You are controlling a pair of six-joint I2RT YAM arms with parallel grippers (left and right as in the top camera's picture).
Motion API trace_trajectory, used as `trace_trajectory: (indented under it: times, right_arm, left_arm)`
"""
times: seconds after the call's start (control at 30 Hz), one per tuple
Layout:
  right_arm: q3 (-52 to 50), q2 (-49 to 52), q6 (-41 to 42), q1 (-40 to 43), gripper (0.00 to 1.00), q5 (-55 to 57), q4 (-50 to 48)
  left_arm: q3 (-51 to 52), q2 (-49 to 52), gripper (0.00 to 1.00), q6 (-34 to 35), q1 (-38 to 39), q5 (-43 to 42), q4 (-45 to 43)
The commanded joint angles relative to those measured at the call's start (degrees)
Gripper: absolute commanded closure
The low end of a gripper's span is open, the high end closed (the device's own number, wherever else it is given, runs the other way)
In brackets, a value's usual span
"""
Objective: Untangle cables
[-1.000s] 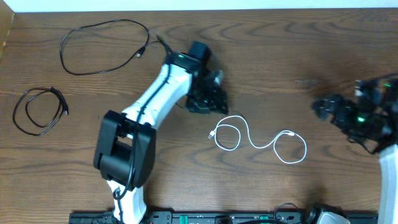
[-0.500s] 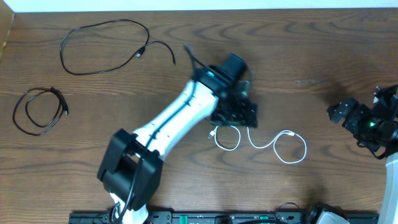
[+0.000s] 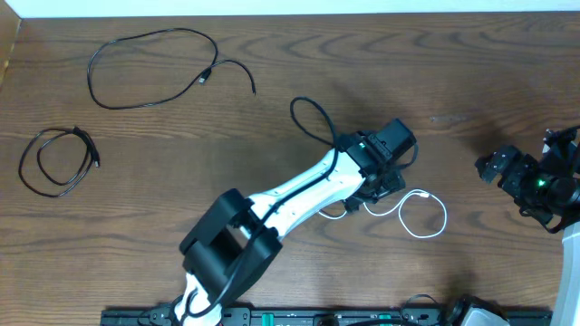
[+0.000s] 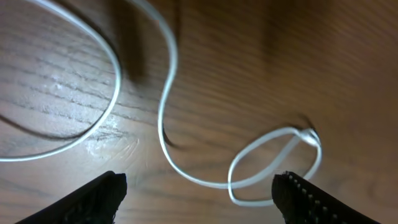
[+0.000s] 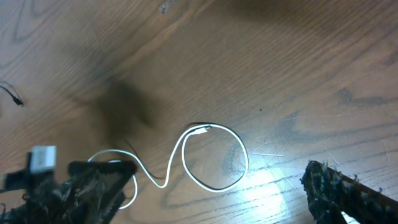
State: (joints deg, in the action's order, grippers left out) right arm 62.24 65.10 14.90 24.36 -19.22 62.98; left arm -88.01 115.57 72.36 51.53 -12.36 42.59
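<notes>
Overhead: left arm (image 3: 299, 186) lies stretched diagonally from the lower left-centre toward centre-right. The left gripper (image 3: 384, 181) is over the middle of the white cable (image 3: 426, 214). One black cable (image 3: 181, 30) lies spread out at the upper left, and a coiled black cable (image 3: 80, 134) lies at the far left. The right gripper (image 3: 504, 168) is at the right edge.

Left wrist: left gripper (image 4: 199, 199) jaws are spread wide, with the white cable (image 4: 165, 93) lying loose on the wooden table (image 4: 261, 62).

Right wrist: right gripper (image 5: 217, 193) is also spread and holds nothing. The white cable (image 5: 244, 163) loops mid-frame.

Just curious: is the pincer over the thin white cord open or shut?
Open: the left pincer's black fingertips stand wide apart above the thin white cord, gripping nothing.
</notes>
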Motion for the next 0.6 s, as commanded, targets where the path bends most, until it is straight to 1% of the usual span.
trace_trajectory:
  times: [0.0, 0.07, 0.2, 0.3, 0.4, 0.5, 0.57]
  right_arm:
    - [-0.1, -0.3, 0.5, 0.4, 0.01, 0.5, 0.1]
    - [-0.1, -0.3, 0.5, 0.4, 0.01, 0.5, 0.1]
    - [-0.1, -0.3, 0.5, 0.4, 0.01, 0.5, 0.0]
    - [-0.1, -0.3, 0.5, 0.4, 0.01, 0.5, 0.0]
    - [-0.1, -0.3, 0.5, 0.4, 0.01, 0.5, 0.1]
    - [-0.1, -0.3, 0.5, 0.4, 0.01, 0.5, 0.1]
    - [-0.1, -0.3, 0.5, 0.4, 0.01, 0.5, 0.1]
  left_arm:
    - [0.4, 3.1, 0.20, 10.4, 0.1, -0.7, 0.2]
    - [0.4, 3.1, 0.20, 11.3, 0.1, -1.4, 0.1]
    - [0.4, 3.1, 0.20, 15.0, 0.5, -5.4, 0.2]
    - [0.5, 3.2, 0.20, 19.4, 2.3, -0.7, 0.2]
    - [0.5, 3.8, 0.20, 23.2, 4.3, 1.6, 0.1]
    - [0.5, 4.0, 0.20, 24.2, 5.5, 4.5, 0.2]
    - [0.6, 4.0, 0.24, 24.2, 5.6, 5.0, 0.2]
